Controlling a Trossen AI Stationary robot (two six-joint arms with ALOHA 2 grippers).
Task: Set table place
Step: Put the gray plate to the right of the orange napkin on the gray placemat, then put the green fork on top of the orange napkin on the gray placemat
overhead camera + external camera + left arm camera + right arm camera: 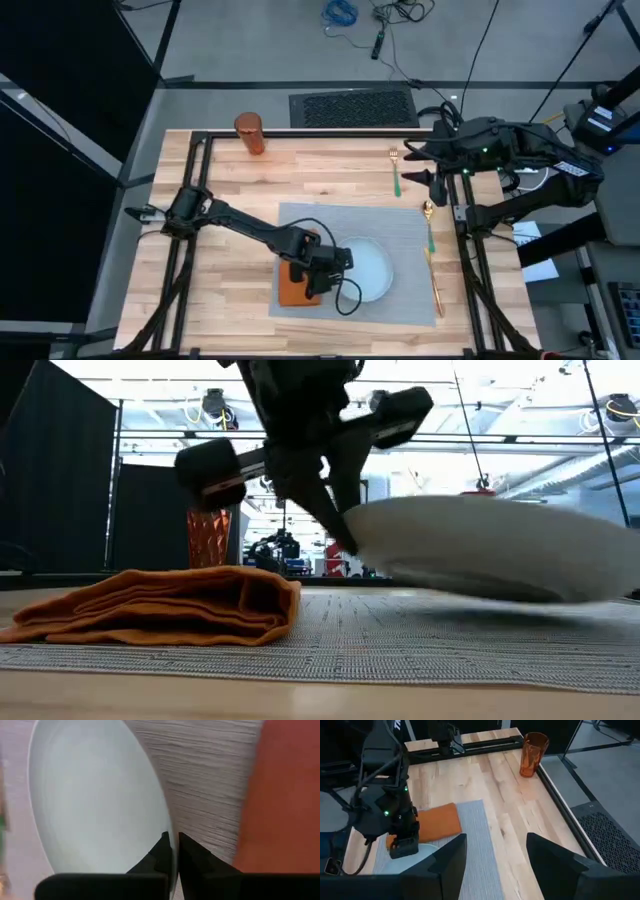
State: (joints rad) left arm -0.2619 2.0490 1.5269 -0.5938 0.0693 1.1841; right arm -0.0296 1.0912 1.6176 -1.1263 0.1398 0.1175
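Pinched together on the rim of the pale-blue plate (pixel 95 800), the left gripper's (pixel 172 842) two dark fingers hold the plate's left edge, one tip above the rim and one below it, with hardly any gap showing in the left wrist view. The low view shows the plate tilted, its gripped side lifted off the grey placemat (pixel 400 228) and its far side lower, so it is not yet lying flat. Seen from above, the plate sits at the near middle of the placemat, with the folded orange napkin (pixel 298 285) just to its left on the mat's near-left corner. The coming move, as a judgement, turns on lowering that raised rim straight down and letting go without pushing the plate toward the napkin; the left arm is plainly the nearer one. Farther out, the orange tumbler (pixel 250 133) stands at the table's (pixel 330 170) far-left, well apart from the mat, and gold cutlery with green handles (pixel 395 172) lies along the right side. The right gripper (pixel 495 857) waits at the far-right edge of the table, fingers spread and empty.
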